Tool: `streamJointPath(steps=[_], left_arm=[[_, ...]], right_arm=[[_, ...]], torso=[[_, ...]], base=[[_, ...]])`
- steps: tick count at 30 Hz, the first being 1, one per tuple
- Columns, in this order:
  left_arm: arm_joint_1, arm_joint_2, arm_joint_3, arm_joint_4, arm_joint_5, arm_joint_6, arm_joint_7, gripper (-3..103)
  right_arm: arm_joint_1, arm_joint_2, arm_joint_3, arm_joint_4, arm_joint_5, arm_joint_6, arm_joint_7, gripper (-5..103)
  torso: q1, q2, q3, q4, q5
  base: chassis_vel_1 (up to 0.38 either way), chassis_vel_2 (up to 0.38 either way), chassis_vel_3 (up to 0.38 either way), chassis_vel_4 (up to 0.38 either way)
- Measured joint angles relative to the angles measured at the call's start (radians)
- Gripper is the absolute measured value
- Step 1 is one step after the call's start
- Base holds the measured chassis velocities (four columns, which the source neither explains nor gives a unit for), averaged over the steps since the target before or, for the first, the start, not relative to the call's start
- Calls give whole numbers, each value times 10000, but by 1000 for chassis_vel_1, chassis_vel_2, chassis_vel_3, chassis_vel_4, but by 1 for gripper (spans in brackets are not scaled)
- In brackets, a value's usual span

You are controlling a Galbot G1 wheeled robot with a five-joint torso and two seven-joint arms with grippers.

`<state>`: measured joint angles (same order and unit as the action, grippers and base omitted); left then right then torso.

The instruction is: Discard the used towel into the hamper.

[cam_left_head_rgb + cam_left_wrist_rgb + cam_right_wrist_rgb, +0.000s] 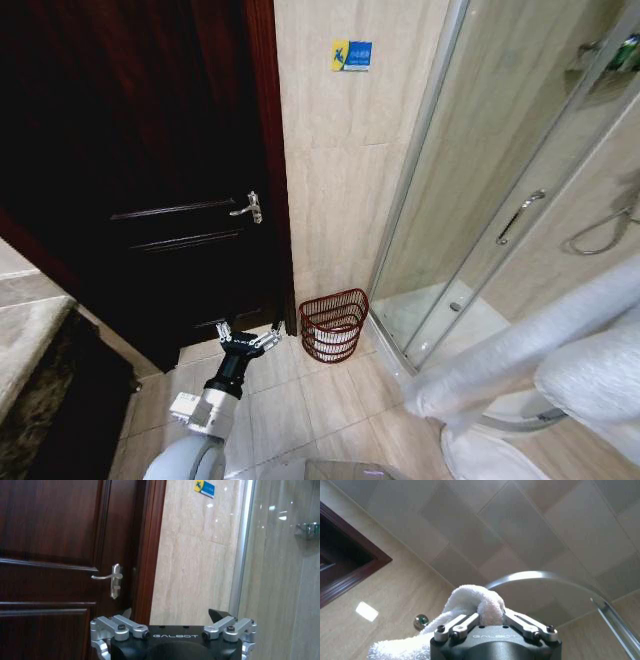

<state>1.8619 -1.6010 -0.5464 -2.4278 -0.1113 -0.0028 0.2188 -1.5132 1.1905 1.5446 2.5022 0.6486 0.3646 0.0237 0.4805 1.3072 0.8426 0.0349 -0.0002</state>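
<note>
Standing on the tiled floor [300,400] in the corner where the beige wall [335,170] meets the curved glass shower door [470,190]: the hamper [333,324], a small reddish-brown wire basket, something pale showing through its rings. Just beside it on the left, the dark wooden door [150,150] with its silver handle [247,208]

Reaching low over the floor tiles in the head view: the left gripper [246,340], fingers spread apart and holding nothing, near the hamper but not touching it, pointed toward the foot of the door. Seen from the left wrist, same gripper [172,624] facing the door [55,555], the handle [112,579] and the strip of wall [200,555] carrying a small blue and yellow sign [204,488], matching the sign [351,54] high on the wall in the head view

Raised and turned toward the ceiling [510,528] in the right wrist view: the right gripper [491,617], clamped on the towel [472,600], white terry cloth bunched between the fingers and spilling down one side of the gripper body. Curved metal rail [545,577] of the shower top arcing behind the towel

Crossing the lower right of the head view, the white towel, blurred, well apart from the hamper; white toilet [490,450] beneath it at the frame edge. Stone counter edge [30,340] at the far left
</note>
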Motion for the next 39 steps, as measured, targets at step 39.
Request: streamJointPath(steps=[39], left_arm=[[0, 0, 0, 0, 0, 0, 0, 100]], right_arm=[[278, -379, -958, -25, -116, 93, -175, 5]], torso=[[0, 0, 0, -2, 1]], base=[[24, 26, -27, -27]])
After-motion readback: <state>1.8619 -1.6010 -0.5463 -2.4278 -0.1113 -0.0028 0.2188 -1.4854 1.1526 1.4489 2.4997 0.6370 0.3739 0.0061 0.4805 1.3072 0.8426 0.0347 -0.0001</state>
